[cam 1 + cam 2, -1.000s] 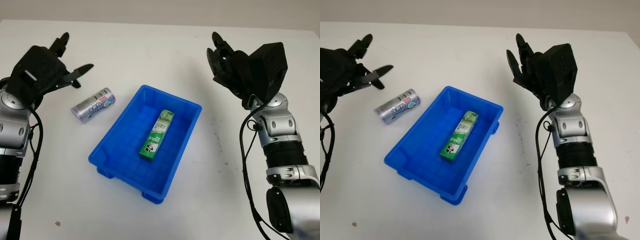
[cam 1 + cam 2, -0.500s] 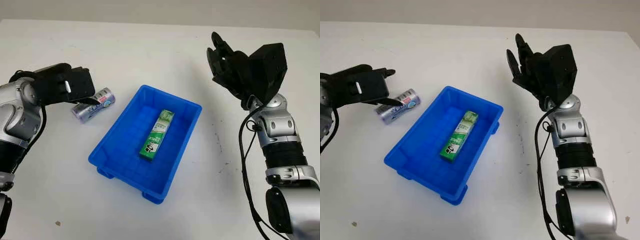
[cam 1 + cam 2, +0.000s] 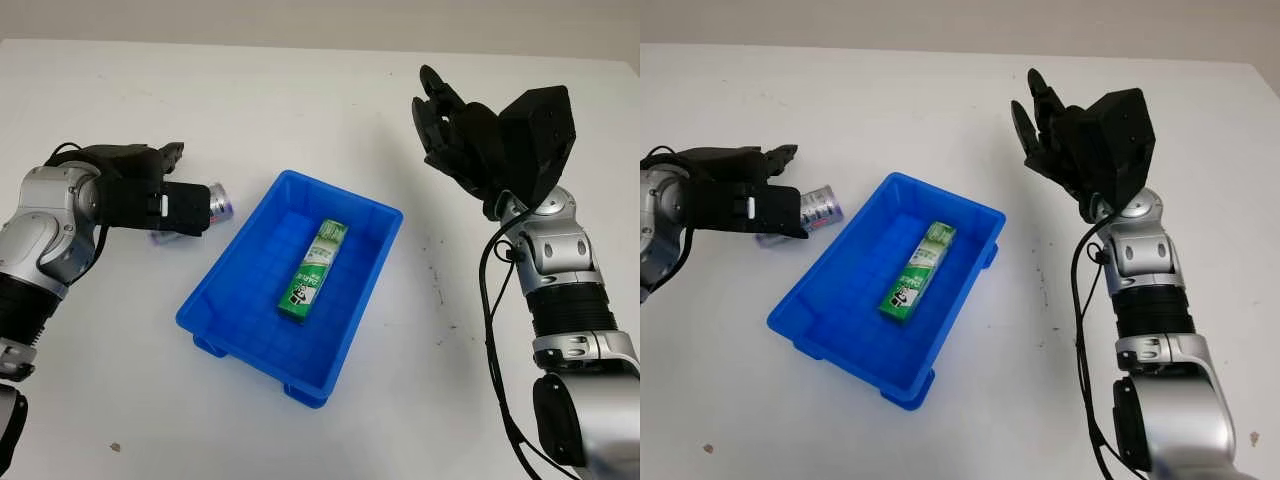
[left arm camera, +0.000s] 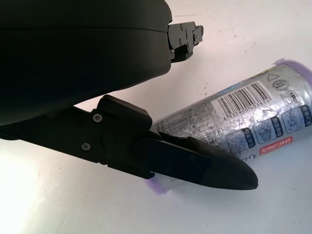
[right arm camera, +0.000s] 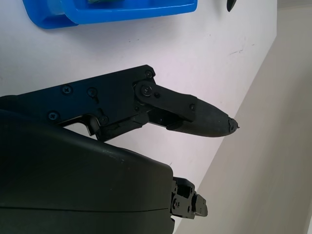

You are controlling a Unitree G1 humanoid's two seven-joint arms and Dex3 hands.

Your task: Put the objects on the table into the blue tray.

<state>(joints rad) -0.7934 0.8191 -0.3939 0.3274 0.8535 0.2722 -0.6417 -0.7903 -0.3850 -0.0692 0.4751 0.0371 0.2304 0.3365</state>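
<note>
From the head camera I see the tray (image 3: 250,330) sitting near the middle of the table (image 3: 300,90), its long axis running from about 1 o'clock to 7 o'clock. A green box (image 3: 314,270) lies flat on the tray floor, lined up with that same axis.

My left hand (image 3: 160,205) is at 9 o'clock from the tray, low over the table, and it covers most of the roll (image 3: 218,201). Just the roll's silver and purple end sticks out toward the tray's near wall, close to the rim but apart from it. In the left wrist view the roll (image 4: 243,122) lies on its side on the white surface, with one finger (image 4: 195,163) laid across the lower edge of it and a second fingertip (image 4: 184,36) near the top of the view, clear of the roll. The fingers are fully open and have not clamped on the roll.

My right hand (image 3: 460,135) is raised at 2 o'clock from the tray, well apart from it, released and holding nothing. In its wrist view I can see a corner of the tray (image 5: 146,9).
</note>
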